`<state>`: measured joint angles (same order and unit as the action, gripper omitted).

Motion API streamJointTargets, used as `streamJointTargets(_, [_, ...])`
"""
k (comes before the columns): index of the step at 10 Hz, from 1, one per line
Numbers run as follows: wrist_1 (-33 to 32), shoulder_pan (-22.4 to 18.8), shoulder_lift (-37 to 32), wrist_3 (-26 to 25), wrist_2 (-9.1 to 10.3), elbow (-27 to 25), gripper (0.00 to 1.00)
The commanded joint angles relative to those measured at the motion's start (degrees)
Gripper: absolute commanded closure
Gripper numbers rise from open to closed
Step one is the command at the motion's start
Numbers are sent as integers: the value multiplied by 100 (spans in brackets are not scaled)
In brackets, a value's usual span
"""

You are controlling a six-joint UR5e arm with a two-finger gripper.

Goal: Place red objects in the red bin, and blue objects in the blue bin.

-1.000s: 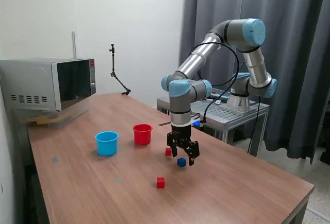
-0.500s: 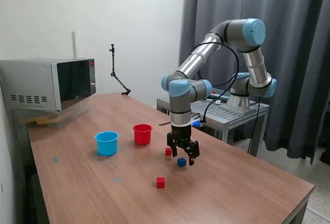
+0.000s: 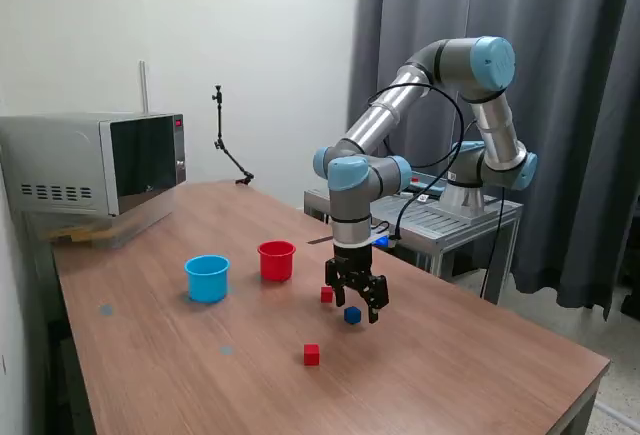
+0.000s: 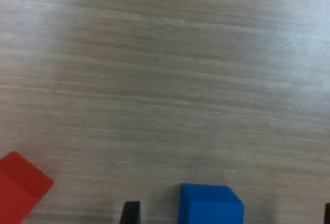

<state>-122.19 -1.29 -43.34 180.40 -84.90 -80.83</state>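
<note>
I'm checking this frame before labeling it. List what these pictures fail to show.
- Cup contents: in the exterior view the walls of the red cup and blue cup hide their insides.
- Blue cube: the wrist view's edge cuts it off.
- Gripper: both fingers' tips show at the wrist; contact with the cube is unclear.

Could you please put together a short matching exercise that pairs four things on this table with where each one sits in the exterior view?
Things:
1. blue cup
2. red cup
3. blue cube
4. microwave

Places:
A. just below the gripper
B. far end of the table, on the exterior view's left
C. between the blue cup and the arm
D. nearest the exterior view's left of the two cups

Pairs: 1-D, 2-C, 3-A, 4-B
</note>
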Motion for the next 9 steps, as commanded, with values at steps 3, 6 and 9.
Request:
streamJointTargets(3, [2,-3,1,4,0,-3,0])
streamJointTargets(6, [2,-3,1,4,0,-3,100])
streamJointTargets(9, [2,-21,1,4,0,-3,100])
